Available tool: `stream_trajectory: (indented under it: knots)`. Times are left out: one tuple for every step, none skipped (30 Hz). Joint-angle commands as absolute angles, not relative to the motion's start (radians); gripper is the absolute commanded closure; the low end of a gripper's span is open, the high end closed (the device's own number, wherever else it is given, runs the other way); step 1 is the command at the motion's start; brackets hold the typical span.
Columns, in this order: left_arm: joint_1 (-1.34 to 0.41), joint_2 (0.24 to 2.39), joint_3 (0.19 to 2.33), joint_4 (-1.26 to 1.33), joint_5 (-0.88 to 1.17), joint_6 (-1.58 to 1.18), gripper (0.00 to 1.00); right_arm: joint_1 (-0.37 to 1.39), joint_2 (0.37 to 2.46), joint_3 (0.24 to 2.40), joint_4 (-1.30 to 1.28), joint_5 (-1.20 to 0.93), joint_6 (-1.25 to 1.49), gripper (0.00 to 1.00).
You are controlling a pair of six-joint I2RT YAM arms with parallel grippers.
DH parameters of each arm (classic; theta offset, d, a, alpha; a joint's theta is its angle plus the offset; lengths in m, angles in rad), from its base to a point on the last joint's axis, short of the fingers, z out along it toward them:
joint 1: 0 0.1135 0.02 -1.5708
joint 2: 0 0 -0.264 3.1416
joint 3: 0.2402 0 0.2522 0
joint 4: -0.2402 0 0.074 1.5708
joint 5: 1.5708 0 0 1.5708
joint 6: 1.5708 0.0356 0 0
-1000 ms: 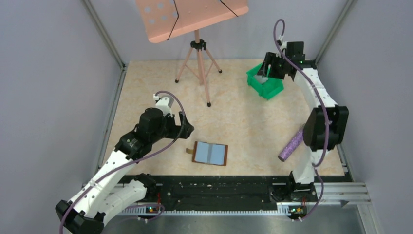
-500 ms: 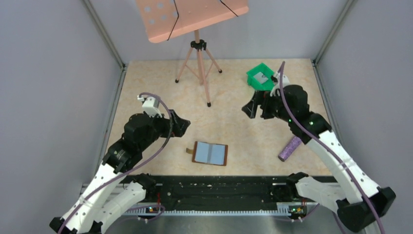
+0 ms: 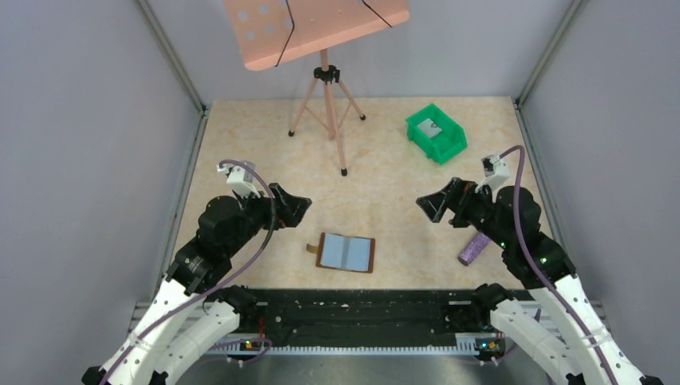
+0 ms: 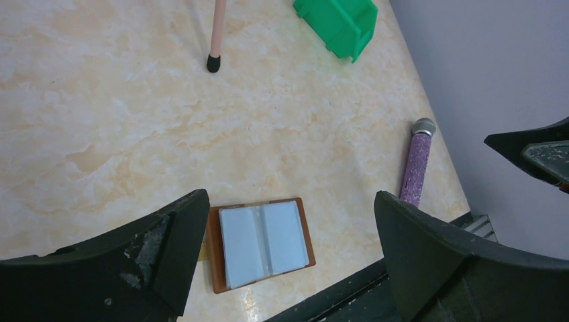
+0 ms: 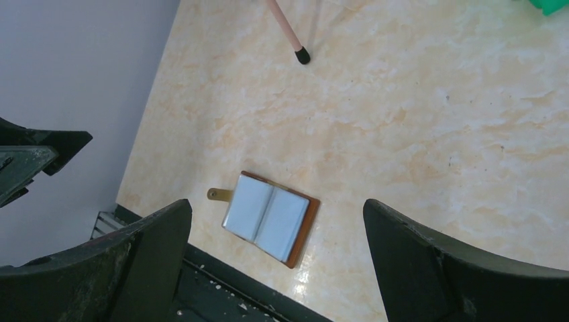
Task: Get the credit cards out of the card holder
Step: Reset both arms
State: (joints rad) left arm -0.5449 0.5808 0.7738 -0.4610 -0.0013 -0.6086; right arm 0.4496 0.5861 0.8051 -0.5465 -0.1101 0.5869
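The brown card holder [image 3: 346,253] lies open and flat near the table's front edge, with two blue-grey panels up and its tab to the left. It also shows in the left wrist view [image 4: 263,243] and the right wrist view [image 5: 270,218]. I cannot tell whether cards sit in the panels. One grey credit card [image 3: 431,127] lies inside the green bin [image 3: 453,144] at the back right. My left gripper [image 3: 295,207] hangs open, up and left of the holder, with nothing between its fingers. My right gripper [image 3: 433,207] hangs open and empty to the holder's upper right.
A purple glittery tube [image 3: 475,249] lies at the right, beside my right arm, also in the left wrist view [image 4: 416,164]. A pink music stand's tripod [image 3: 325,96] stands at the back, one foot [image 5: 302,55] nearest the middle. A black rail runs along the front edge.
My right arm has swung back from over the green bin to the near right, and its jaws have opened. A grey card now shows in the bin. My left arm has risen a little.
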Motion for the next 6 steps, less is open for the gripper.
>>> stream_trajectory:
  knots:
    - [-0.545,0.581,0.781,-0.379,-0.006,-0.626,0.01,0.456,0.585,0.83,-0.544,-0.084,0.614,0.01]
    - [-0.545,0.581,0.781,-0.381,-0.007,-0.624,0.02,0.456,0.584,0.831,-0.546,-0.083,0.613,0.01]
    - [-0.546,0.58,0.781,-0.382,-0.01,-0.621,0.02,0.456,0.583,0.831,-0.545,-0.083,0.612,0.01]
    - [-0.546,0.581,0.781,-0.386,-0.01,-0.62,0.02,0.456,0.581,0.831,-0.545,-0.082,0.612,0.01]
    - [-0.545,0.58,0.782,-0.387,-0.011,-0.62,0.02,0.456,0.577,0.83,-0.544,-0.081,0.611,0.01]
    - [-0.545,0.58,0.781,-0.388,-0.013,-0.62,0.02,0.456,0.575,0.83,-0.545,-0.079,0.61,0.01]
